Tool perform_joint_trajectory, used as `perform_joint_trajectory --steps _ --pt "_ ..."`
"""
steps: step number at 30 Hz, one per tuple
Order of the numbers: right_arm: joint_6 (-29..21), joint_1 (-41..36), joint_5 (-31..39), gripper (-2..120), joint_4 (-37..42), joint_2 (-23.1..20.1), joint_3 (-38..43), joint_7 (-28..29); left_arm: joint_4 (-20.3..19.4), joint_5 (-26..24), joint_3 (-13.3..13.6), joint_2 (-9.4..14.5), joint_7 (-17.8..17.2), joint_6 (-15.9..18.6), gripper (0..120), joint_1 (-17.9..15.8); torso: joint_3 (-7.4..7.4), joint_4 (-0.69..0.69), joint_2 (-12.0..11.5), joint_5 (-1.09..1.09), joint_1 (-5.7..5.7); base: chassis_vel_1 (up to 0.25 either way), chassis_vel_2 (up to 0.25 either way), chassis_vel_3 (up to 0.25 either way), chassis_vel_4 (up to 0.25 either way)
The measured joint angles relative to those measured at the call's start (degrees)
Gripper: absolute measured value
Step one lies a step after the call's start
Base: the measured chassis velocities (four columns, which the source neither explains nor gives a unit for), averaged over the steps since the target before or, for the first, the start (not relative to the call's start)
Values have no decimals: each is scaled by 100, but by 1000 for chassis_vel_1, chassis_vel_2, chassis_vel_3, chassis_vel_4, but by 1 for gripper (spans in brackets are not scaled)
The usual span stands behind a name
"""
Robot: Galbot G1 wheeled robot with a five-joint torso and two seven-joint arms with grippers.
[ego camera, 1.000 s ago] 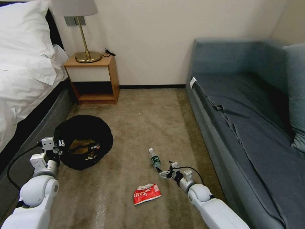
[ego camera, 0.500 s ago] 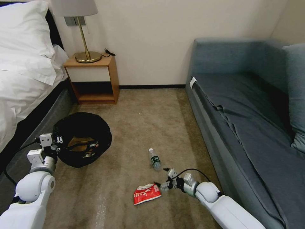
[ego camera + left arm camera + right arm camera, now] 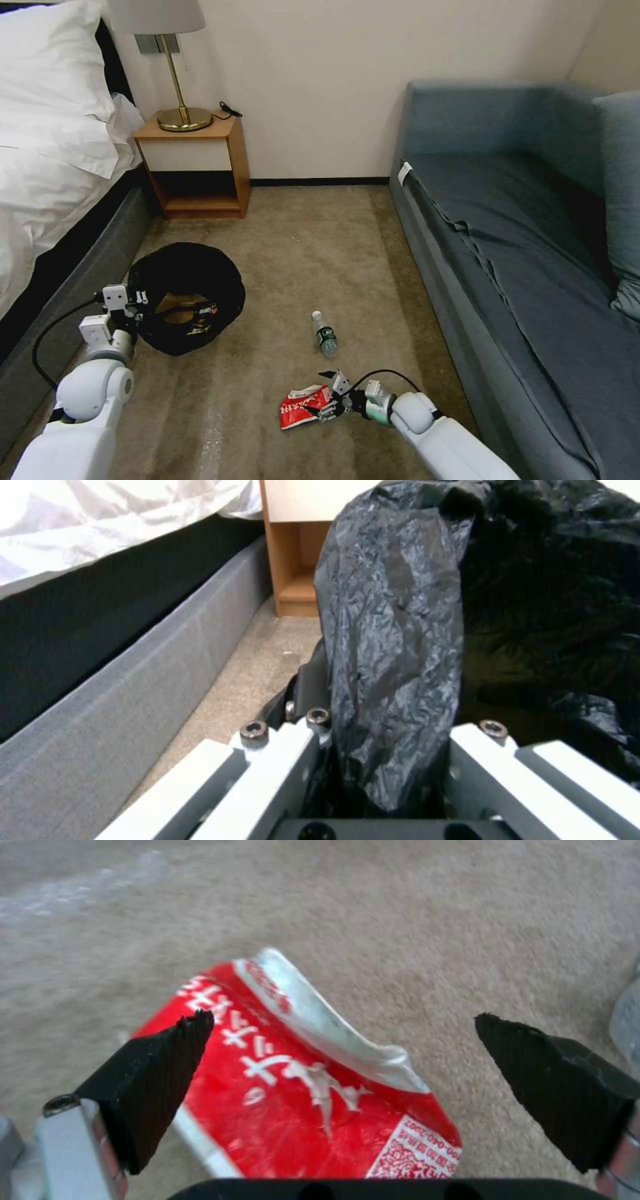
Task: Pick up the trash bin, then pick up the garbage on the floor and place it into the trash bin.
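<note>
The trash bin [image 3: 190, 277], lined with a black bag, hangs just above the carpet at the left. My left gripper [image 3: 138, 305] is shut on its near rim; in the left wrist view the crinkled bag rim [image 3: 393, 645] runs up between the fingers [image 3: 293, 740]. Tan and gold-brown garbage [image 3: 181, 312] lies inside the bin. On the floor lie a red-and-white wrapper [image 3: 301, 407] and a small clear bottle [image 3: 325, 335] with a green label. My right gripper [image 3: 325, 395] is open, low over the wrapper's right end. The wrapper [image 3: 300, 1090] sits between its black fingertips [image 3: 167, 1060].
A bed [image 3: 53, 167] runs along the left and a grey-blue sofa [image 3: 520, 220] along the right. A wooden nightstand [image 3: 193, 163] with a brass lamp [image 3: 179, 100] stands at the back wall. Open carpet [image 3: 313, 253] lies between them.
My right gripper has left the bottle and moved toward me and left to the red-and-white wrapper, now straddling it. The left arm has carried the bin slightly right.
</note>
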Motion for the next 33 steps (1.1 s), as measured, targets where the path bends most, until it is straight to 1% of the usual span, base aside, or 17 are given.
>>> perform_joint_trajectory --steps 1,8,10,11,13,14,16,17,20,21,22,23,25,26,28,32,33 --pt "67 25 -53 100 -215 102 13 45 36 3 5 0 1 -3 4 -27 0 0 0 2 0 0 0 0 0" --pt "190 100 -109 100 -623 288 50 50 163 14 19 19 26 -34 4 -65 0 0 0 0 0 0 0 0 0" --pt "222 140 -116 90 -829 366 54 41 212 17 29 21 48 -50 4 -87 0 1 0 1 0 0 0 0 0" --pt "222 140 -116 90 -829 366 54 41 212 17 29 21 48 -50 4 -87 0 1 0 1 0 0 0 0 0" --pt "282 166 -163 82 -1012 428 99 26 232 14 29 21 57 -59 4 -101 0 0 0 0 0 0 0 0 0" --pt "282 166 -163 82 -1012 428 99 26 232 14 29 21 57 -59 4 -101 0 0 0 0 0 0 0 0 0" --pt "389 201 -243 69 -1237 507 144 65 249 -9 19 45 75 -67 4 -108 0 -1 0 0 0 0 0 0 0" --pt "389 201 -243 69 -1237 507 144 65 249 -9 19 45 75 -67 4 -108 0 -1 0 0 0 0 0 0 0" --pt "449 263 -336 54 -1380 571 136 235 175 -181 8 117 79 -52 4 -59 0 0 1 1 0 0 0 0 0" --pt "449 263 -336 54 -1380 571 136 235 175 -181 8 117 79 -52 4 -59 0 0 1 1 0 0 0 0 0" --pt "454 296 -359 48 -1411 588 133 269 146 -214 8 142 95 -45 4 -48 0 1 2 2 0 0 0 0 0" --pt "454 296 -359 48 -1411 588 133 269 146 -214 8 142 95 -45 4 -48 0 1 2 2 0 0 0 0 0" --pt "455 325 -360 36 -1427 598 134 307 144 -234 6 163 95 -43 4 -59 0 2 1 2 0 0 0 0 0" --pt "455 325 -360 36 -1427 598 134 307 144 -234 6 163 95 -43 4 -59 0 2 1 2 0 0 0 0 0" --pt "455 335 -350 26 -1424 598 142 329 169 -240 8 172 104 -43 4 -83 0 1 1 2 0 0 0 0 0" --pt "461 332 -342 18 -1416 599 151 408 201 -243 22 172 121 -42 4 -112 0 1 1 2 0 0 0 0 0" --pt "468 317 -341 12 -1403 599 161 504 212 -245 38 172 129 -43 4 -118 0 1 1 2 0 0 0 0 0"
